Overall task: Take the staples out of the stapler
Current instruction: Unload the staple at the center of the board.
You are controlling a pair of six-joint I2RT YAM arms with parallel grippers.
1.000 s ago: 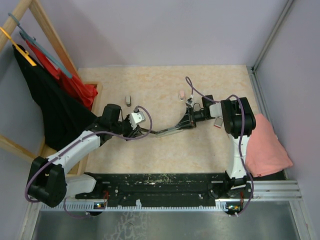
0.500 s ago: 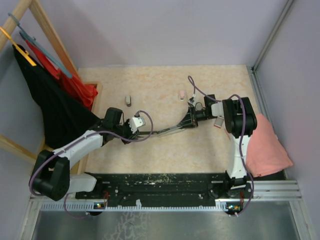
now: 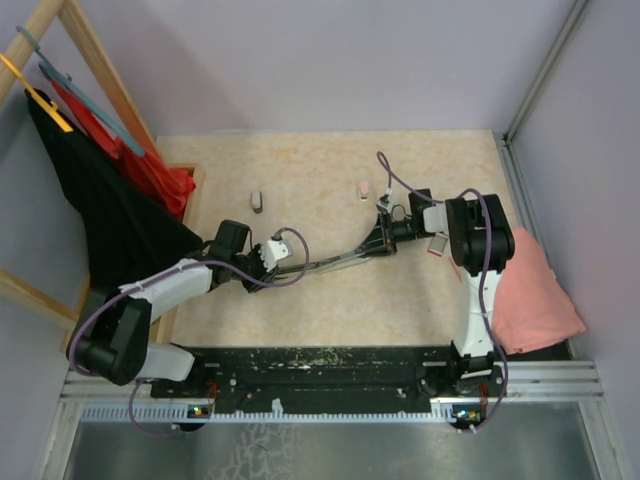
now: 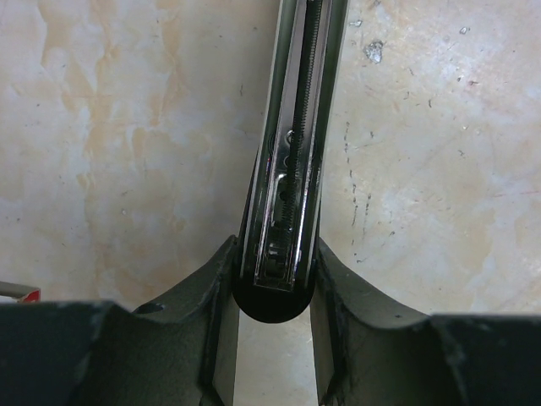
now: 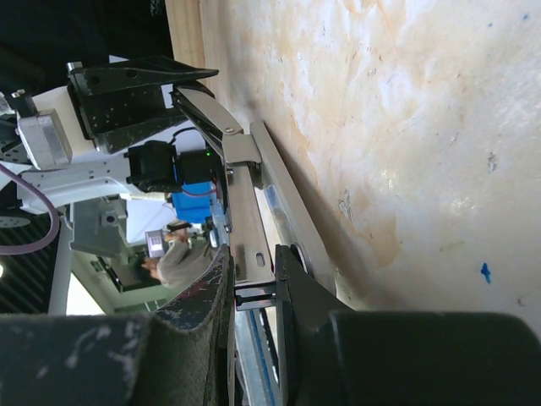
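Clamping stapler (image 4: 292,152) ends, left claw (image 4: 272,262), right claw (image 5: 254,279)

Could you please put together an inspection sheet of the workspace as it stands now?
Surface: beige marbled table, scuffed, with small specks.
Job's things: long stapler opened out and held between both grippers; its channel and spring show in the left wrist view; no staples made out.
Clutter: small grey object and small pink object on the far half.
Grippers: left gripper shut on one end of the stapler; right gripper shut on the other.
Cables: purple cables loop along both arms.
Surroundings: black cloth and red cloth on a wooden rack at left; pink cloth at right.
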